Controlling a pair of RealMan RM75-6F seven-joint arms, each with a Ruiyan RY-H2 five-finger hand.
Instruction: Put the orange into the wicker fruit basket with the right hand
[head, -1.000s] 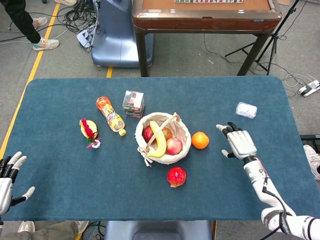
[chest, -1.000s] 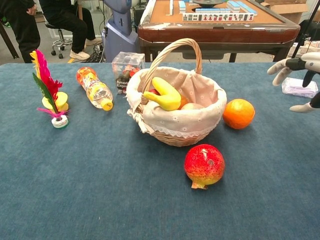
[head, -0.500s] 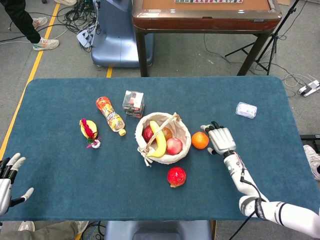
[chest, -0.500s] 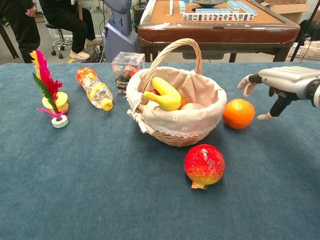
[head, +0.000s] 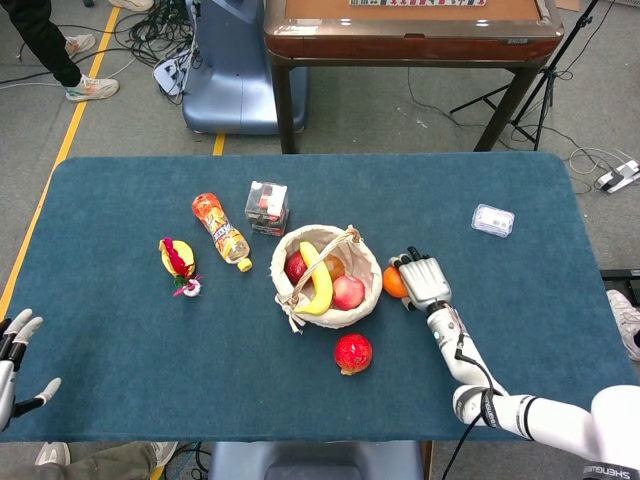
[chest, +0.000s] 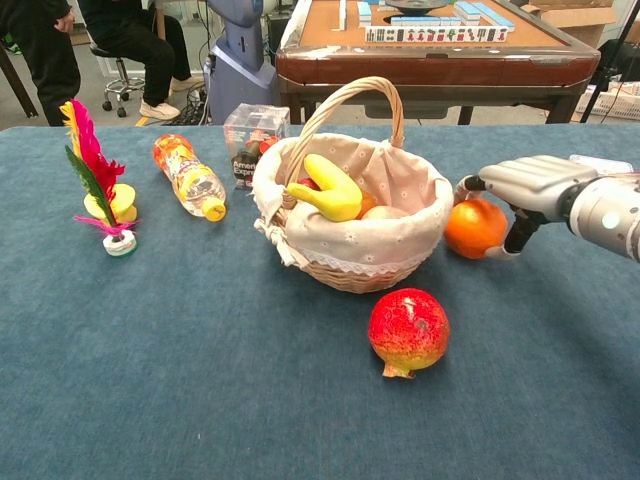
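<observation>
The orange (head: 391, 283) (chest: 471, 228) sits on the blue table just right of the wicker fruit basket (head: 368, 262) (chest: 350, 256), almost touching its rim. My right hand (head: 425, 282) (chest: 530, 181) is cupped over the orange's right side. Its fingers reach across the top and its thumb hangs down at the near right; they stay spread, not closed on the fruit. The basket has a white liner and holds a banana and apples. My left hand (head: 12, 348) hovers at the table's near left edge, fingers apart and holding nothing.
A pomegranate (head: 353, 353) (chest: 408, 330) lies in front of the basket. Left of the basket are a drink bottle (head: 222, 232) (chest: 190, 177), a clear box (head: 267, 207) (chest: 250, 140) and a feathered toy (head: 177, 262) (chest: 95, 180). A small plastic packet (head: 493, 220) lies far right.
My right hand has travelled left across the table from well right of the orange until it cups over it. The left hand has shifted slightly sideways at the left edge.
</observation>
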